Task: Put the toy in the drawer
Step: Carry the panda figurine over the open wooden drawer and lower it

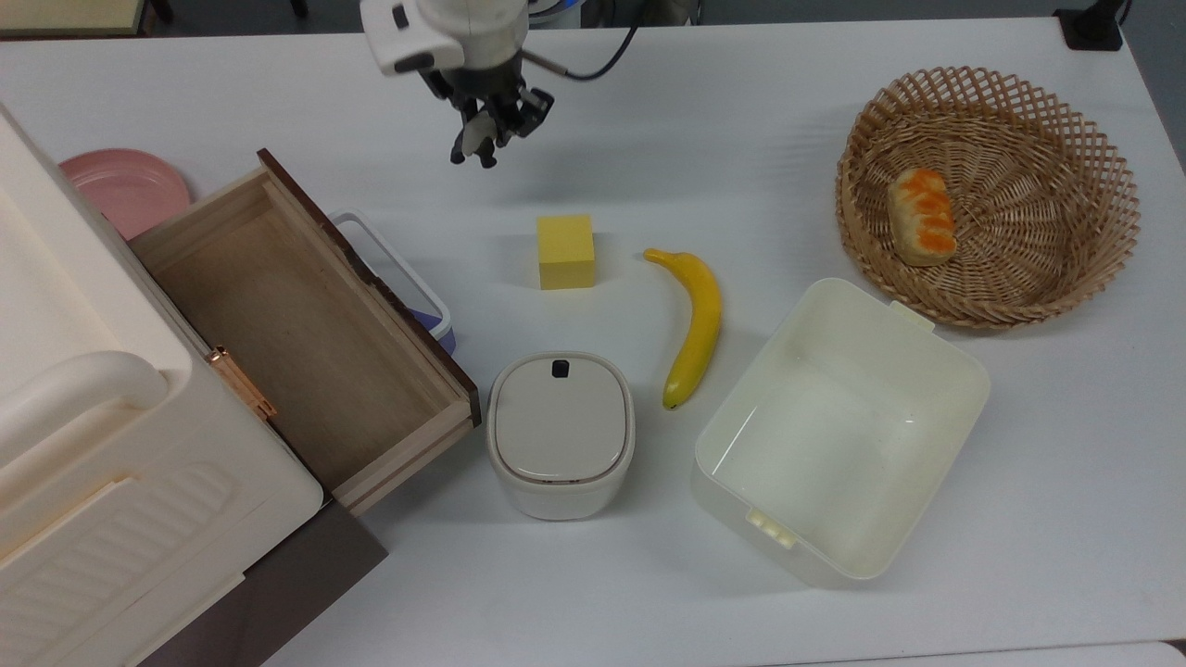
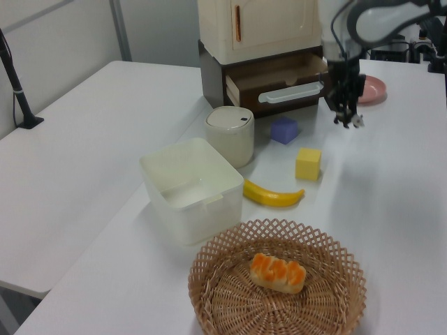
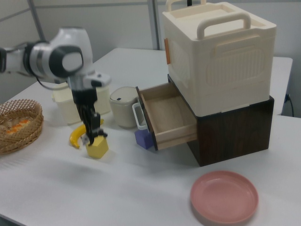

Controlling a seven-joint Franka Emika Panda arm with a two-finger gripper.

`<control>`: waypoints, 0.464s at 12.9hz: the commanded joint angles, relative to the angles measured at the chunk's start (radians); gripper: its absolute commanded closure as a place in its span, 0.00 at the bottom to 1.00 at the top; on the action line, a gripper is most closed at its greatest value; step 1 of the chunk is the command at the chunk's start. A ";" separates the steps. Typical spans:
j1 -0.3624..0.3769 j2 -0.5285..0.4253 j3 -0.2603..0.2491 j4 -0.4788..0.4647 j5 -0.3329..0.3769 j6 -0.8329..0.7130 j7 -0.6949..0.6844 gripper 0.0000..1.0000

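The toy [image 1: 475, 139] is a tiny black-and-white figurine, pinched between the fingertips of my gripper [image 1: 479, 146], which is shut on it. It hangs in the air above the white table, behind the yellow cube [image 1: 565, 252] in the top view. In the left view the gripper [image 2: 347, 117] holds the toy [image 2: 357, 123] level with the drawer front. The right view shows the gripper [image 3: 93, 133] just above the cube. The drawer [image 1: 306, 343] stands pulled open with a bare wooden floor, to the top view's lower left of the gripper, also seen as the drawer [image 2: 279, 75] and the drawer [image 3: 167, 113].
A banana [image 1: 697, 324], a cream lidded box [image 1: 561, 431] and a cream tub [image 1: 964, 371] lie in the middle. A wicker basket [image 1: 1103, 269] with bread sits at the top view's right. A pink plate [image 1: 125, 190] and purple cube [image 2: 284, 130] flank the drawer.
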 commanded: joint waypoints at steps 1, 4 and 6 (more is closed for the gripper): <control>0.030 0.016 -0.004 0.163 0.001 -0.106 -0.006 0.91; -0.009 0.111 -0.010 0.369 0.050 -0.126 0.000 0.88; -0.092 0.227 -0.014 0.544 0.099 -0.121 0.006 0.86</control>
